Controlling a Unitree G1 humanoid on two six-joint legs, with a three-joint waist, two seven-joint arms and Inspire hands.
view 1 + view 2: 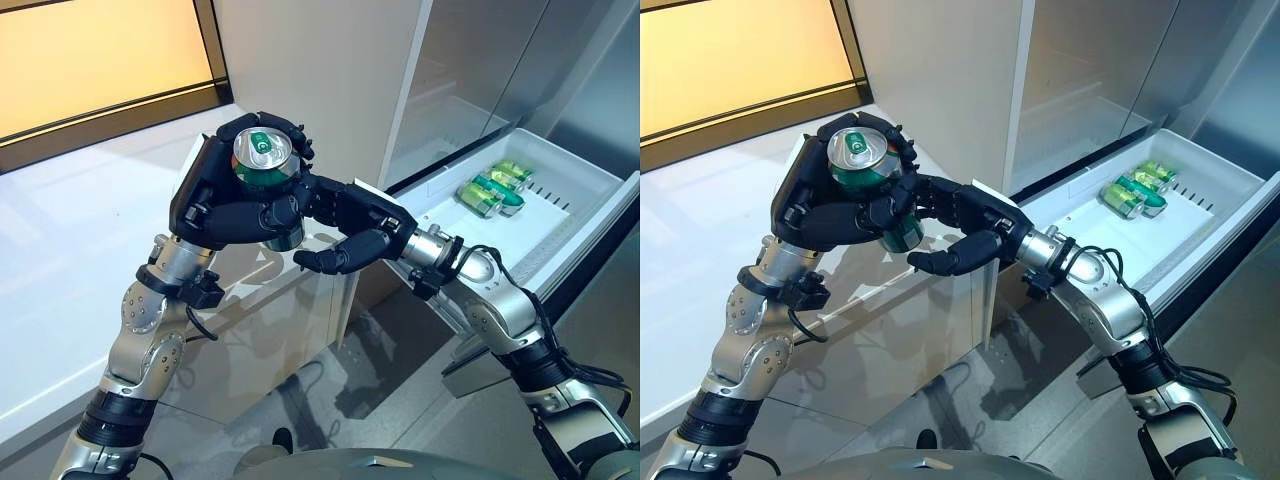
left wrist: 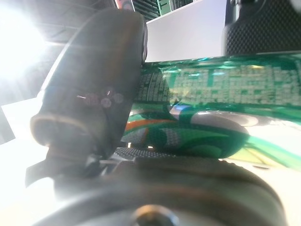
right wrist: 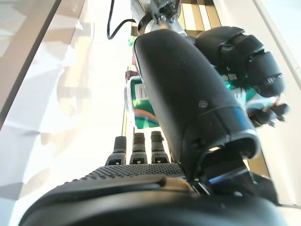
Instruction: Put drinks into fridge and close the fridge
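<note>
Green can: upright, silver top up, held in the air above the white surface, in front of the tall cabinet panel.
Left hand: fingers curled round the can from behind and below; grip confirmed in the left wrist view, where the can wall lies against the thumb.
Right hand: reaches in from the fridge side; upper fingers lie against the can's side, thumb held out lower down and apart from it.
Fridge drawer: pulled open, white inside, to the right of both hands and well apart from the held can.
Cans in drawer: several green cans lying on their sides, close together towards the back.
Obstruction: the right arm crosses between held can and drawer.
</note>
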